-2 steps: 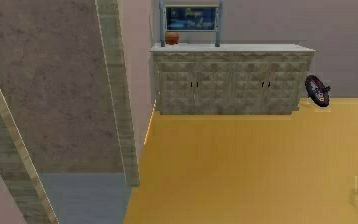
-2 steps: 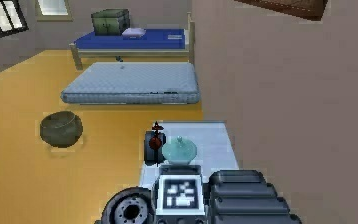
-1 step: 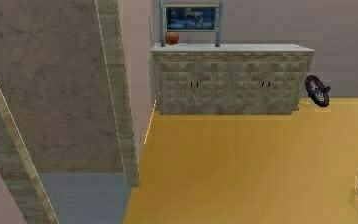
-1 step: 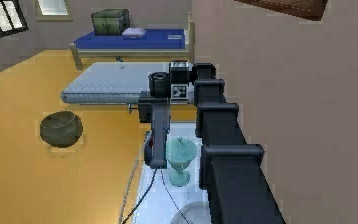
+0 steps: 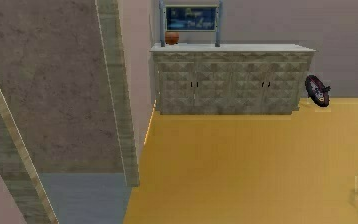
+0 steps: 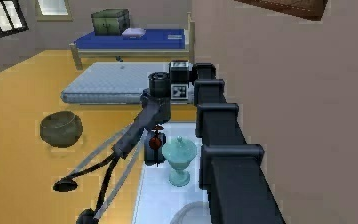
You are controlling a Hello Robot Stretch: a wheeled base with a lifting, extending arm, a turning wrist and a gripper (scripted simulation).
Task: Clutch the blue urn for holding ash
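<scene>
Forward view: yellow floor (image 5: 247, 160), stone-faced wall (image 5: 57, 90) close on the left. A low cabinet (image 5: 232, 80) with stone-pattern doors stands against the back wall. On top of it are a framed picture (image 5: 192, 18) and a small orange thing (image 5: 172, 40) (too small to name). A dark wheel-like thing with red on it (image 5: 317, 90) sits on the floor by the cabinet's right end.

Arm side view: the urn (image 6: 179, 160) stands on a white worktop (image 6: 157, 205), just left of the arm (image 6: 227, 150). It is upright, long axis vertical, mouth up. It is pale blue-green and goblet-shaped: a wide bowl, a thin stem, a flared foot.

The claw (image 6: 77, 198) has its dark body beside the white markers (image 6: 181, 78). Its two thin grey fingers run down-left from there. Their ends sit over bare floor, so it's holding nothing. Wide or narrow: cannot tell. The urn is near the claw's dark body; touching or not, cannot tell.

Further out, a dark olive round thing (image 6: 60, 128) lies on the floor. Beyond it is a bed with a grey-blue mattress (image 6: 112, 88). Past that is a bed with a blue cover (image 6: 127, 42), carrying a green box (image 6: 112, 19) and a pale pillow (image 6: 134, 33).
</scene>
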